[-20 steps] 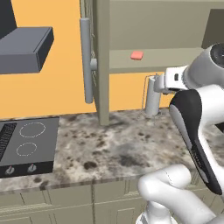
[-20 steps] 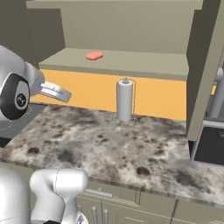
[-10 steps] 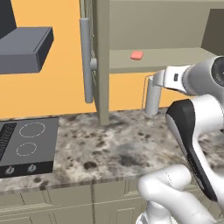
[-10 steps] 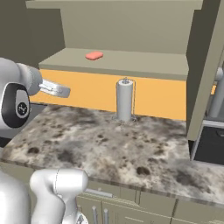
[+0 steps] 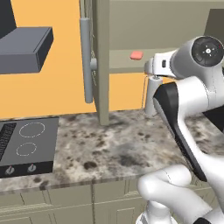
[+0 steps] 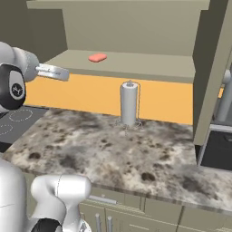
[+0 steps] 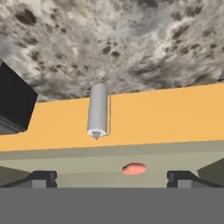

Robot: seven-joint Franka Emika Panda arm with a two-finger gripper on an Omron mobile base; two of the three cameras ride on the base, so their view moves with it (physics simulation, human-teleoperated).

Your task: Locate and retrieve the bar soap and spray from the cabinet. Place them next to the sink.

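Soap, the pink bar soap [image 6: 97, 57], is seen lying on the open cabinet [image 6: 136, 68] shelf, above the paper towel roll [image 6: 129, 104] standing on the speckled bench [image 6: 113, 149]. The tool [image 7: 112, 179] is held wide apart and empty, short of the shelf.

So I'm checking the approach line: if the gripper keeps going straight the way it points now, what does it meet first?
Probably the bar soap on the cabinet shelf: it lies between the fingertips of the gripper in the hand view. Depth is unclear.
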